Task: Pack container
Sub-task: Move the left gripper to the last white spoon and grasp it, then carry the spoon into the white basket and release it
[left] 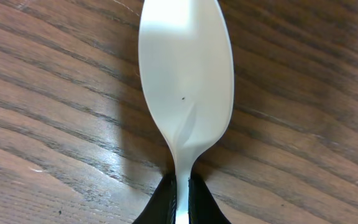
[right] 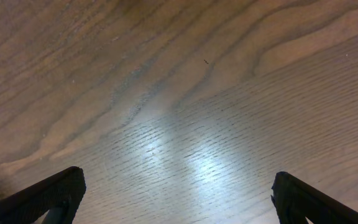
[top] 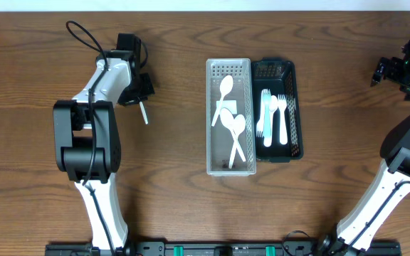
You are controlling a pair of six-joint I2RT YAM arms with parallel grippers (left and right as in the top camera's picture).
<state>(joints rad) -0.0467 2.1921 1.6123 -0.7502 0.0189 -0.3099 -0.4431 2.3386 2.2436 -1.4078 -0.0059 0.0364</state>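
My left gripper (top: 142, 99) is left of the middle of the table, shut on the handle of a white plastic spoon (left: 187, 87); its jaws (left: 180, 196) pinch the neck, and the bowl points away over bare wood. In the overhead view only the spoon's white handle (top: 144, 114) shows below the gripper. A clear container (top: 210, 121) in the middle holds several white spoons (top: 232, 124). A black container (top: 296, 107) beside it on the right holds white forks (top: 275, 117). My right gripper (right: 178, 193) is open and empty over bare wood, at the far right edge in the overhead view (top: 393, 70).
The two containers stand side by side, touching, in the table's middle. The arm bases stand at the front left (top: 87, 153) and front right (top: 404, 156). Bare wooden tabletop lies between the arms and the containers.
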